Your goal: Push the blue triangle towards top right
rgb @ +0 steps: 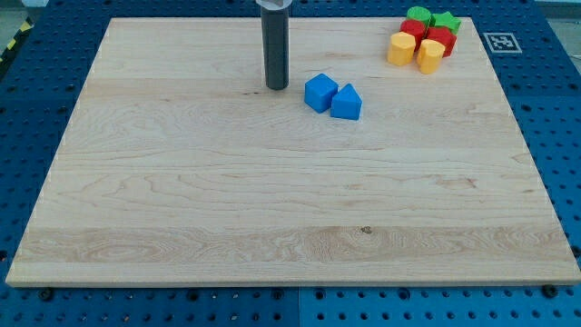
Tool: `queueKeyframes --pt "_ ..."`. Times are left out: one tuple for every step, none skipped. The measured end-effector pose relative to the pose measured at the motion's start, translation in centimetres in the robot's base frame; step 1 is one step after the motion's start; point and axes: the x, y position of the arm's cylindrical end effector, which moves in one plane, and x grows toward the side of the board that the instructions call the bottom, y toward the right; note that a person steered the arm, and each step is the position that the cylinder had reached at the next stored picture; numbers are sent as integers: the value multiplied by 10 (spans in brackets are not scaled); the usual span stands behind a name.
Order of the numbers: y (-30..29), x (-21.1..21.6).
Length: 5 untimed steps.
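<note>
Up in the top right corner sits a tight cluster — a green cylinder (418, 14), green star (446, 21), two red blocks (413, 30) (440, 41) and two yellow blocks (400, 49) (429, 55), their shapes hard to make out — while a blue cube (320, 93) touches the blue triangle's (346, 103) left side, standing between it and my tip (277, 87). The triangle is a small bright blue wedge, peak up, resting on the wooden board (272, 200) just right of centre in the upper part, well apart from that cluster. My tip is a bare rod with nothing clamped, planted just left of the cube and touching no block, and the rod's upper end is cut off by the view's top.
</note>
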Motion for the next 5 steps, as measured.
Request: queueKeyframes --pt "0 18" --pt "0 35" --pt "0 36" --pt "15 54" --pt "22 58"
